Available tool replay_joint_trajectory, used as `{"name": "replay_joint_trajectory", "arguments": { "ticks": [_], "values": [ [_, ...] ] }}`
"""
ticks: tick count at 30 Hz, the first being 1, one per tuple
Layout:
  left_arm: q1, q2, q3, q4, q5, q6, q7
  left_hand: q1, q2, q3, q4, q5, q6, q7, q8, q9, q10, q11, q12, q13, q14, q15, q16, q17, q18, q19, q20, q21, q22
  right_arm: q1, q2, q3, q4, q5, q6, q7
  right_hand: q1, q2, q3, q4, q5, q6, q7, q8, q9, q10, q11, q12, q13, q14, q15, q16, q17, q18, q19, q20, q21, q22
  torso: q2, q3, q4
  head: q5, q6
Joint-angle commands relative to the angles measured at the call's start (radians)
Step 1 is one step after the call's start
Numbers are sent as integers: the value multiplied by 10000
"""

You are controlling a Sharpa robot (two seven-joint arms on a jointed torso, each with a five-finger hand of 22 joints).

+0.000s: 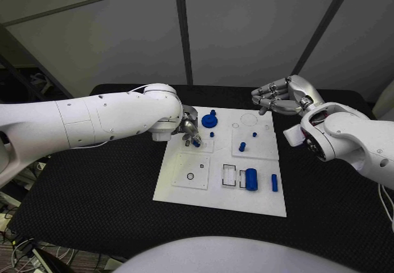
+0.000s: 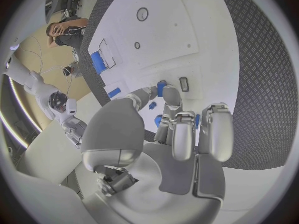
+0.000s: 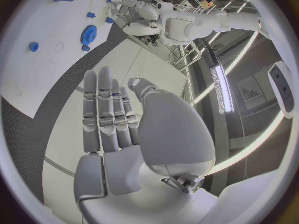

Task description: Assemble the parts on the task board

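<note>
My worry here: the small blue peg (image 1: 196,143) pinched in my left hand (image 1: 189,129) could tip or jam if it meets its slot crooked. It sits right at the fingertips, over the board's (image 1: 185,193) far-left corner, gear (image 1: 210,120) just beside. Right hand (image 1: 278,95) hovers off the far-right edge, fingers loosely curled, holding nothing.

White task board (image 1: 185,193) with blue parts (image 1: 251,179); black table (image 1: 98,187); silver hands (image 1: 278,95).
</note>
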Motion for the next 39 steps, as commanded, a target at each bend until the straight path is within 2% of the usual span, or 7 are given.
{"name": "replay_joint_trajectory", "arguments": {
  "ticks": [1, 11, 16, 19, 27, 39],
  "values": [
    [-14, 20, -14, -21, -81, 299, -106, -5, 105, 1775, -1734, 36, 86, -20, 26, 25, 72, -22, 45, -1, 916, -66, 0, 2143, -173, 60, -35, 8, 1236, 16, 3, 4, 17, -17, 47, 61, -86, -30, 34, 32, 22, -58, -14, -22, 7, -45, 22, -31, -11, 81, 1, -36, -11, 113, 70, 17, -68, -12, 3, 4, -1, -17, -1],
    [-16, 110, -20, -124, -50, 592, -127, -171, 148, 1765, -1658, 58, 115, -46, 40, 87, 98, -35, 42, -4, 915, -71, -2, 2141, -173, 57, -37, 4, 1238, 16, 3, 4, 21, -17, 43, 58, -86, -30, 34, 32, 22, -58, -14, -22, 7, -45, 22, -31, -11, 81, 1, -36, -11, 113, 70, 17, -68, -12, -3, 1, -6, -17, -40],
    [-16, 171, -22, -195, -16, 735, -135, -450, 245, 1694, -1499, 48, 161, -98, 21, 147, 150, -69, 60, 15, 916, -91, 0, 2143, -175, 60, -48, 3, 1248, 16, 4, 4, 22, -17, 42, 59, -86, -30, 34, 32, 22, -58, -14, -22, 7, -45, 22, -31, -11, 81, 1, -36, -11, 113, 70, 17, -68, -12, -8, 3, -3, -18, -52],
    [-16, 200, -25, -225, 11, 792, -138, -790, 355, 1624, -1280, 44, 209, -137, -39, 167, 175, -92, 67, 26, 916, -105, -2, 2141, -178, 66, -59, 3, 1259, 16, 4, 4, 23, -17, 43, 59, -86, -30, 34, 32, 22, -58, -14, -22, 7, -45, 22, -31, -11, 81, 1, -36, -11, 113, 70, 17, -68, -12, -7, 6, -6, -17, -55],
    [-16, 217, -28, -246, 34, 949, -141, -1509, 288, 1212, -978, 18, 360, -221, -184, 191, 224, -148, 142, 113, 917, -147, 0, 2144, -187, 91, -94, 11, 1290, 16, -5, 4, 26, -17, 42, 60, -85, -31, 35, 31, 25, -58, -14, -22, 7, -45, 22, -31, -12, 82, 1, -39, -12, 113, 71, 17, -69, -12, -6, 4, -3, -31, -59],
    [-16, 231, -30, -275, 28, 821, -140, -1931, 373, 885, -749, 8, 501, -255, -311, 192, 247, -172, 213, 198, 919, -171, 2, 2148, -196, 118, -122, 22, 1318, 16, -8, 4, 30, -17, 38, 60, -82, -39, 39, 24, 46, -59, -14, -20, 8, -44, 22, -30, -19, 89, 0, -55, -18, 113, 75, 16, -77, -16, -4, 1, -2, -42, -54]
  ]
}}
